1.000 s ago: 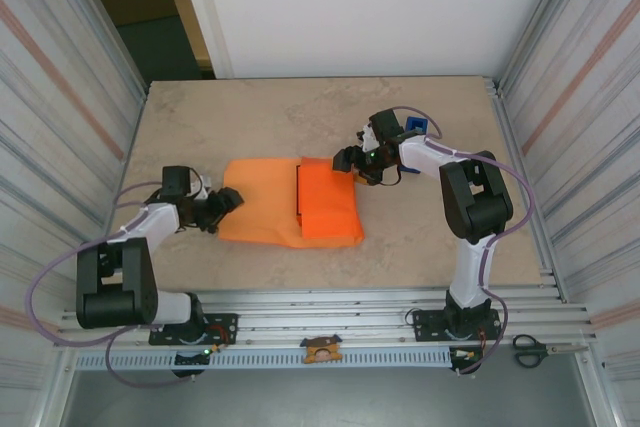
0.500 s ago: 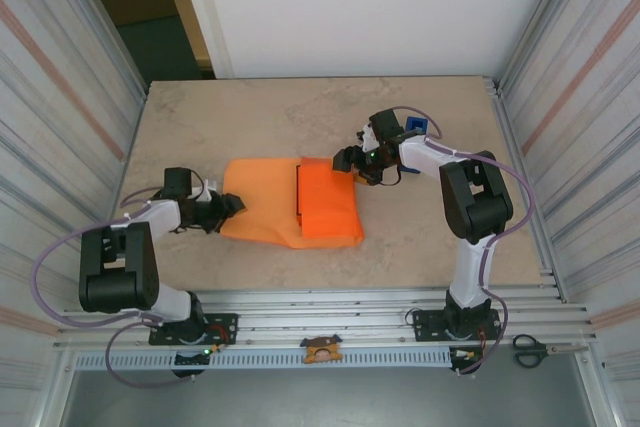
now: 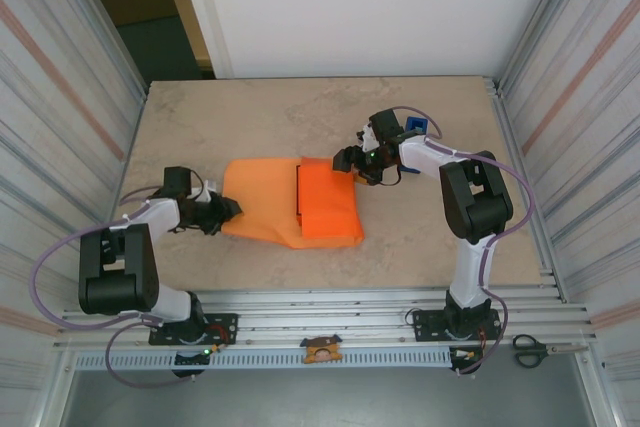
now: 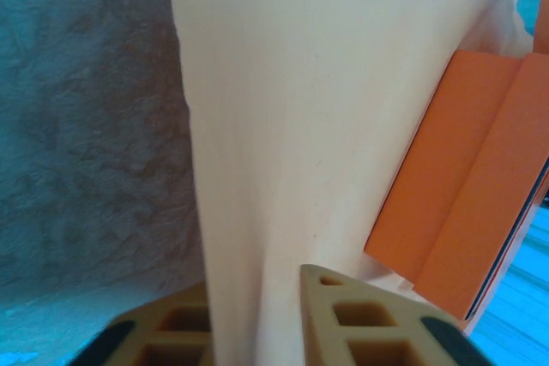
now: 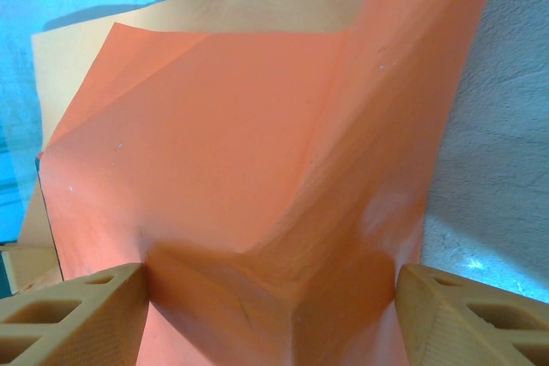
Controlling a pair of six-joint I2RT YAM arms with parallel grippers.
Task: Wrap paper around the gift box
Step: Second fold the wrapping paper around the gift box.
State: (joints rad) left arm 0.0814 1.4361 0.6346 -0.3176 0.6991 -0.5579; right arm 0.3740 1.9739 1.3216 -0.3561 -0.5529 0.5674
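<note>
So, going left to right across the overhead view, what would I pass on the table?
Left gripper → paper → right gripper → blue tape dispenser.

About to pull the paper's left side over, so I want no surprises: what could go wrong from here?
The left pincer pinches only the edge of the paper, so a hard pull could tear it or slip off. The right pincer straddles the flap folded over the gift box; if that hold is loose, box and paper may drag left together.
</note>
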